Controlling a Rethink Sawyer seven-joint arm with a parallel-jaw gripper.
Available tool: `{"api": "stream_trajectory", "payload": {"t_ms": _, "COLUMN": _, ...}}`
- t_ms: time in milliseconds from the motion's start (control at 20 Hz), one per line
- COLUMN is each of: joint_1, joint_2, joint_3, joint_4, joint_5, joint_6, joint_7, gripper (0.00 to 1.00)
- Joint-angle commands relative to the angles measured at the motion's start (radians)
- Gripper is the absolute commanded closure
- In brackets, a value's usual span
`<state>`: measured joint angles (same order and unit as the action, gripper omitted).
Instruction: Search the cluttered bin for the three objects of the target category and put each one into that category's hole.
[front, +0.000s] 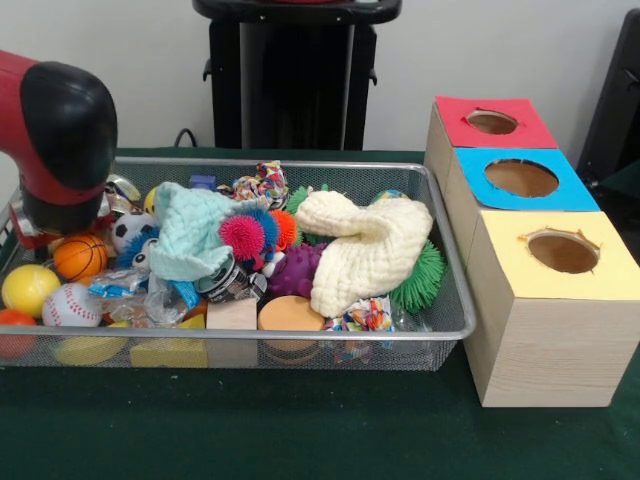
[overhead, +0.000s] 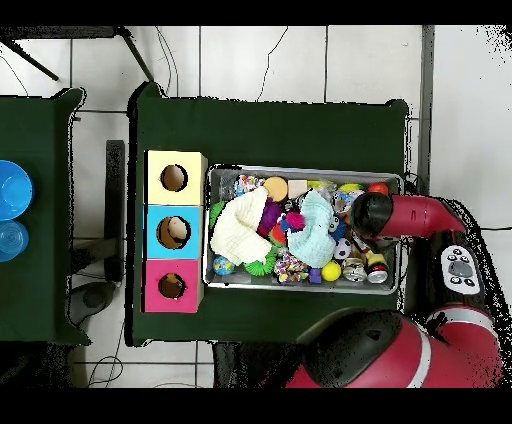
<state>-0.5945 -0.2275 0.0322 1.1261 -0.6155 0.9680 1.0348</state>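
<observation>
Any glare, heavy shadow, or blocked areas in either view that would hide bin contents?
Front view: even light, no glare; the arm blocks the bin's left end. Overhead view: flat lighting, the arm covers the bin's right end; pincer hidden in both.

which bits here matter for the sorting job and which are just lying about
Job:
- the bin, full of toys
- the hole in the red-faced box
- the robot arm over the bin's end; its hand is hidden

Lying about:
- blue-faced box
- yellow-faced box
- blue bowls on a side table
</observation>
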Motion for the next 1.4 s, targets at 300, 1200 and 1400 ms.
{"api": "stream_trajectory", "payload": {"t_ms": 300, "joint_1": 0.094, "joint_2": 0.173, "joint_3": 0.083, "joint_4": -0.037, "joint_5": -0.085, "joint_6": -0.012, "joint_7": -0.091, "gripper": 1.0}}
{"api": "stream_trajectory", "payload": {"t_ms": 1200, "joint_1": 0.142, "joint_2": 0.148, "joint_3": 0.063, "joint_4": -0.027, "joint_5": -0.128, "joint_6": -0.055, "joint_7": 0.02, "gripper": 1.0}}
{"api": "stream_trajectory", "payload": {"t_ms": 1400, "joint_1": 0.164, "joint_2": 0.088, "joint_3": 0.048, "joint_4": 0.03, "joint_5": -0.124, "joint_6": -0.067, "joint_7": 0.046, "gripper": 1.0}}
